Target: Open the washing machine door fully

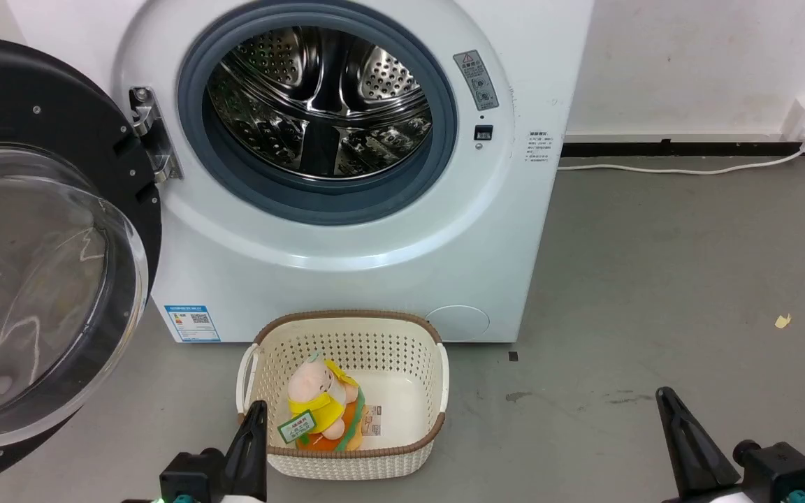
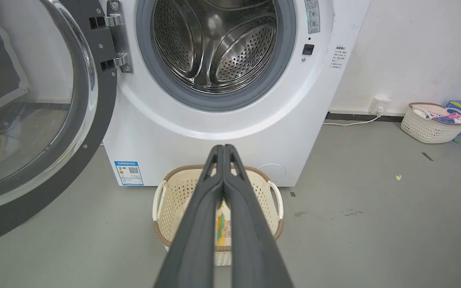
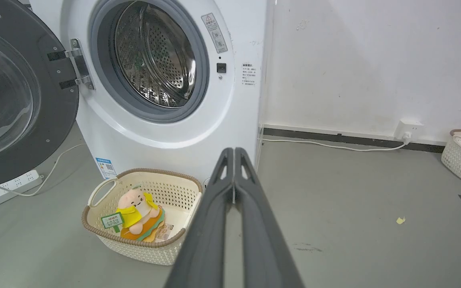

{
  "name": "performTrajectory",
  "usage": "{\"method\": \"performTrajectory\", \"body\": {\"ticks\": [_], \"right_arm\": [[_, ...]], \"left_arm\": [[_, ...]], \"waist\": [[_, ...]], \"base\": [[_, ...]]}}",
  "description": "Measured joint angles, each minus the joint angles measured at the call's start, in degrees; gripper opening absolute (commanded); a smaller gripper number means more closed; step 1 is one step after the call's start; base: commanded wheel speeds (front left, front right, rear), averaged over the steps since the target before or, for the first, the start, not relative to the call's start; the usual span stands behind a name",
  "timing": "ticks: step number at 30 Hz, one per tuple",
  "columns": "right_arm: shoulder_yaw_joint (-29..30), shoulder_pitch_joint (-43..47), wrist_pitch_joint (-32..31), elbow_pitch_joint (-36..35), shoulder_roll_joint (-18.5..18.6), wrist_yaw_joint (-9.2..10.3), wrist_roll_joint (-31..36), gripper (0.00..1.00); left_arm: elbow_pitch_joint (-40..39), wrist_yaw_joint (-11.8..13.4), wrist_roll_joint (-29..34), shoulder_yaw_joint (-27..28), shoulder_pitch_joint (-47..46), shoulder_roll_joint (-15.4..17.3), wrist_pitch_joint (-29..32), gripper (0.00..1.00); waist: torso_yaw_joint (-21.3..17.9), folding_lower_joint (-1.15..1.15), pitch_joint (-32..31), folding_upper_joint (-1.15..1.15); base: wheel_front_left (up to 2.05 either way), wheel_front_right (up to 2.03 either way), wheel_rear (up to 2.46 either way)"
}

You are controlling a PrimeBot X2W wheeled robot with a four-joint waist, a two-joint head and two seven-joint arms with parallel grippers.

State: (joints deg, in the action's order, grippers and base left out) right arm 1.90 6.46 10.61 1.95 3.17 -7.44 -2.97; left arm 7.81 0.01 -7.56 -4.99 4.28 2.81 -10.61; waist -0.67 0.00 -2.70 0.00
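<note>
My left gripper (image 2: 223,149) and right gripper (image 3: 234,151) are both pinched closed and empty, well apart from the washing machine door (image 1: 46,279), which stands wide open at the washing machine (image 1: 374,265)'s left edge.

We see the door (image 1: 46,265) cut off at the left edge, and the blue label (image 1: 193,323) is too small to read.

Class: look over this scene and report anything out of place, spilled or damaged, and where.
Only minor litter: a yellowish scrap lies on the floor right of the washing machine, with dark smudges nearer the basket. Nothing looks spilled or broken.
</note>
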Motion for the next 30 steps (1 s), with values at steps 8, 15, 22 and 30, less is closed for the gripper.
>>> {"method": "performTrajectory", "body": {"ticks": [8, 15, 22, 30], "right_arm": [[-0.2, -0.3, -0.9, -0.2, 0.0, 0.0, 0.3, 0.0], [-0.3, -1.1, -1.5, -0.3, 0.0, 0.0, 0.5, 0.0], [-0.5, -1.3, -2.6, -0.5, 0.0, 0.0, 0.6, 0.0], [-0.6, -2.2, -3.6, -0.5, 0.0, 0.0, 1.1, 0.0]], "left_arm": [[-0.6, 0.0, 0.9, 0.3, -0.8, 0.0, 1.0, 0.0], [-1.3, 0.0, 1.4, 0.7, -0.8, 0.0, 1.8, 0.0], [-2.0, 0.0, 1.9, 1.1, -1.0, 0.0, 2.6, 0.0], [-2.5, 0.0, 2.5, 1.8, -1.1, 0.0, 3.7, 0.0]], "waist": [[0.1, 0.0, 0.3, 0.0], [0.1, 0.0, 0.5, 0.0], [0.2, 0.0, 0.7, 0.0], [0.2, 0.0, 1.0, 0.0]], "base": [[0.0, 0.0, 0.0], [0.0, 0.0, 0.0], [0.0, 0.0, 0.0], [0.0, 0.0, 0.0]]}}
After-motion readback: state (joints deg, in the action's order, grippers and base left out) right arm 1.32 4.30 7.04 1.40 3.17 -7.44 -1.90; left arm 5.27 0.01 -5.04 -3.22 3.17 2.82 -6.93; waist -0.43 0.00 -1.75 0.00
